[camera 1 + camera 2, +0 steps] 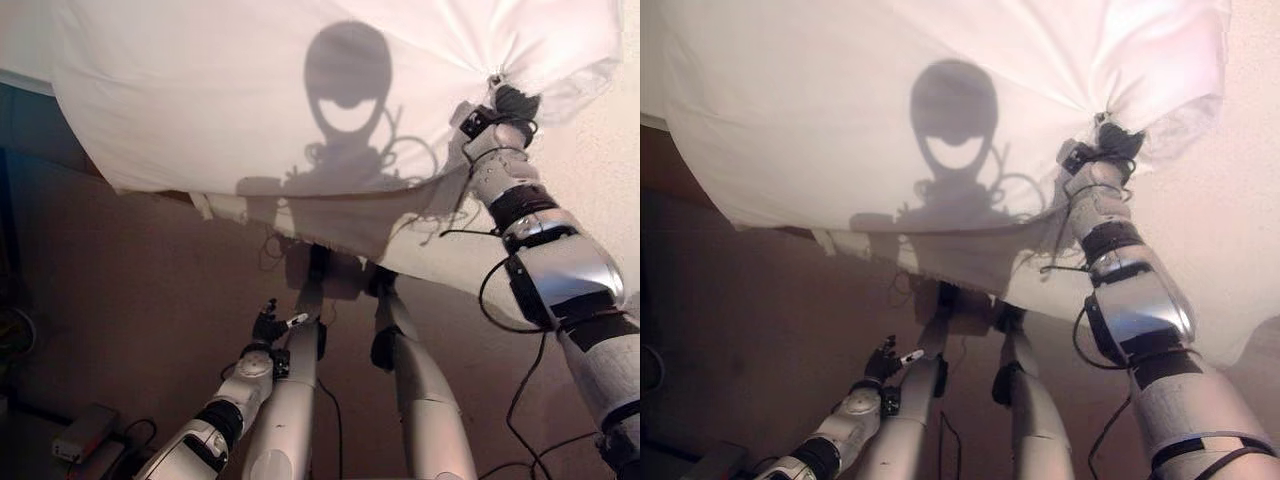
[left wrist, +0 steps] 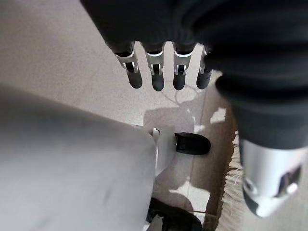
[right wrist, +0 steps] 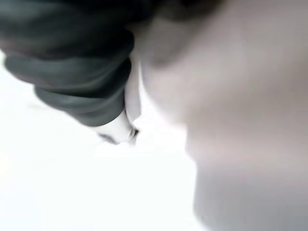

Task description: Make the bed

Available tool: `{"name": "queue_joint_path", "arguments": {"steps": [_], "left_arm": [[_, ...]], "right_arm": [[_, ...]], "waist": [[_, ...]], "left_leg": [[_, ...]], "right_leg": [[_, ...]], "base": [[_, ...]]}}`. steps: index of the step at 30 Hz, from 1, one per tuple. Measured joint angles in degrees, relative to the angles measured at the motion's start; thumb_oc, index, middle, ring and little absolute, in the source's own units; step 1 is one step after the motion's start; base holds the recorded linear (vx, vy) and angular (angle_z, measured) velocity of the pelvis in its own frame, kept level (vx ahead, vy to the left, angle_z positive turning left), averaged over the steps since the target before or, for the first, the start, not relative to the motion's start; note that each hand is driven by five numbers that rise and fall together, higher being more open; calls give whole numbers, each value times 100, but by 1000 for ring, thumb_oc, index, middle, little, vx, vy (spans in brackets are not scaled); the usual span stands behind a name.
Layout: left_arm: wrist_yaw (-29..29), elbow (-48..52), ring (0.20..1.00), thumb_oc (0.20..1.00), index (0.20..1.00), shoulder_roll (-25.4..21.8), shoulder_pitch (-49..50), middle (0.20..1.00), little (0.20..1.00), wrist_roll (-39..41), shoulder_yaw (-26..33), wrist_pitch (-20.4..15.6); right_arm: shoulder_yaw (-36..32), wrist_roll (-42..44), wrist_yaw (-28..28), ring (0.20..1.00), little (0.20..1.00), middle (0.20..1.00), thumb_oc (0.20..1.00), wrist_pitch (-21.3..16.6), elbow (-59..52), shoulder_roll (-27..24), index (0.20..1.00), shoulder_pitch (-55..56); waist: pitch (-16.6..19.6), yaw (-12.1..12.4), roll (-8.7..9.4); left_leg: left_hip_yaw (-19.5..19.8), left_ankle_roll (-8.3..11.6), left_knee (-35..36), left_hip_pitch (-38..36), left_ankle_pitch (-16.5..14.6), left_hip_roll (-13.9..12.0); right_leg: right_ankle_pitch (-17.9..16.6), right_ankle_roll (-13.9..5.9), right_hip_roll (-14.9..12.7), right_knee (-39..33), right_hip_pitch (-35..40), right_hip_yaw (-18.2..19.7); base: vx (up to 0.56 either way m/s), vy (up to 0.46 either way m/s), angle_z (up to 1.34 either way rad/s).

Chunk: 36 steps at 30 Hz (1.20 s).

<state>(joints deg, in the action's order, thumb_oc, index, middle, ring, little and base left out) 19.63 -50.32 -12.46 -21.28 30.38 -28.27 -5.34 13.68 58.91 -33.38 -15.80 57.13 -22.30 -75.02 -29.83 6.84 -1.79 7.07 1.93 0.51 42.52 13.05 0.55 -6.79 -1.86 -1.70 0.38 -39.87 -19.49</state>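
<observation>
A white sheet [image 1: 260,90] hangs spread across the top of the eye views, its lower edge loose above the floor. My right hand [image 1: 508,105] is raised at the upper right, and the cloth gathers into tight folds where the hand grips it; the sheet [image 3: 96,192] lies pale and close in the right wrist view. My left hand [image 1: 270,325] hangs low by my side, away from the sheet. In the left wrist view its fingers [image 2: 156,74] are straight and hold nothing.
A pale textured surface [image 1: 610,170] shows at the far right behind my right arm. A small grey box [image 1: 85,432] lies on the brown floor at the lower left. A fringed cloth edge [image 2: 231,192] hangs above the floor.
</observation>
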Motion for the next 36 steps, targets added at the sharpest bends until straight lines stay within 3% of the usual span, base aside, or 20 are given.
{"name": "queue_joint_path", "arguments": {"steps": [3,10,13,20,29,36], "left_arm": [[-32,275,1000,1000,1000,-6,14,1000,1000,131,-42,9],[-565,1854,1000,1000,1000,-113,143,1000,1000,938,-569,-15],[-893,2582,1000,1000,1000,-382,150,1000,1000,1548,-1067,131],[-1338,3369,1000,1000,1000,-470,78,1000,1000,2753,-1312,375],[-1227,3321,1000,1000,1000,147,105,1000,1000,4408,-1532,619],[-837,2540,1000,1000,1000,896,99,1000,1000,5075,-488,475]], "right_arm": [[-159,197,197,200,200,200,200,-404,-1335,347,200,872],[-148,249,448,200,200,200,200,-555,-2345,639,200,1876],[-116,210,407,200,200,200,200,-464,-2342,665,200,1941],[192,-208,555,200,200,200,200,-2,-2365,774,200,2047],[472,-319,759,200,200,200,200,572,-2365,819,200,2540],[521,-319,920,200,200,200,200,677,-2782,1119,200,3423]], "waist": [[-4,-85,4],[-2,-147,1],[-13,-213,-48],[110,-371,-132],[600,-566,-102],[1112,-608,167]], "left_leg": [[-155,-3,22,-422,2,-3],[-411,58,388,-1694,-50,4],[-537,48,447,-2197,-43,42],[-855,96,448,-2983,-236,114],[-995,-67,449,-3438,-368,45],[-1002,-75,450,-3696,-502,-51]], "right_leg": [[10,-2,-6,-10,398,207],[160,-115,-46,-8,1458,381],[139,-87,-92,-8,1894,478],[190,-176,-156,-45,2565,818],[148,-138,-55,-307,3088,945],[159,-147,66,-558,3460,945]], "base": [[-44,48,-2],[-2,15,-6],[24,30,-9],[35,-51,-19],[56,-64,-10],[57,-58,-2]]}}
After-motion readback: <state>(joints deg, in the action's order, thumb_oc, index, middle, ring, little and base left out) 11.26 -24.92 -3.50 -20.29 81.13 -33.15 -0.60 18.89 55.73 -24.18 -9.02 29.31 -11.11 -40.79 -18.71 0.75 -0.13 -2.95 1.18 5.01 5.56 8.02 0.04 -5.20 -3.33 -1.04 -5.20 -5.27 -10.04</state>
